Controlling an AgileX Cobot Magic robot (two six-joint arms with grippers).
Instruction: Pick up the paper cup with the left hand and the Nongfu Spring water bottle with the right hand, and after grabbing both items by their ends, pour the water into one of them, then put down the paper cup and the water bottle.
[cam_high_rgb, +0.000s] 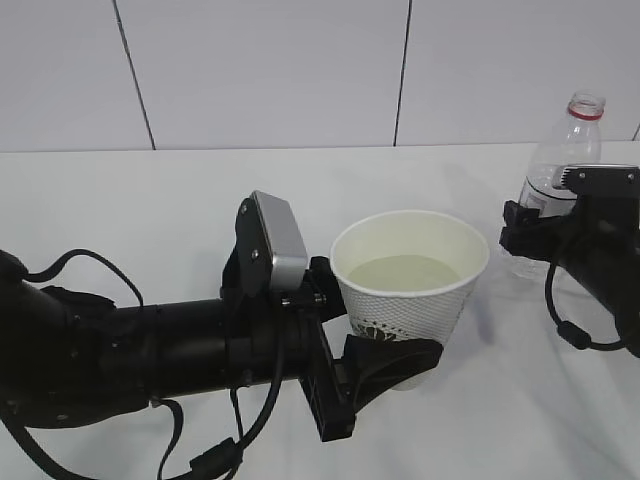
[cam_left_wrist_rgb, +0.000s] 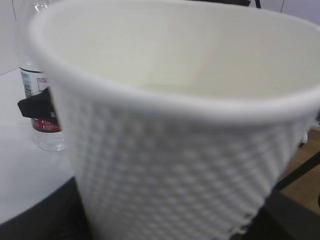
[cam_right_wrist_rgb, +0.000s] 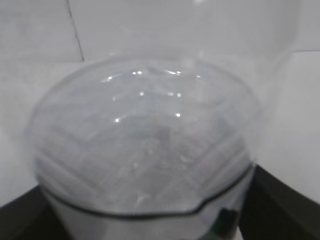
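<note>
Paper cup (cam_high_rgb: 410, 275) is our landmark: it sits upright in the left pincer (cam_high_rgb: 385, 330), black fingers clasping its lower wall, pale water (cam_high_rgb: 403, 272) already inside. We judge the pour done and the putting-down step in hand. Whether the cup's base touches the surface (cam_high_rgb: 150, 210) we cannot tell; the arm hides it. Right of the cup and a little behind it, the Nongfu Spring water bottle (cam_high_rgb: 560, 175) stands upright on the surface, uncapped. The right pincer (cam_high_rgb: 540, 235) flanks the bottle's middle; whether it grips or has let go we cannot tell. Next, we judge: right arm backs clear without tipping the bottle, left lowers the cup level, then releases.
</note>
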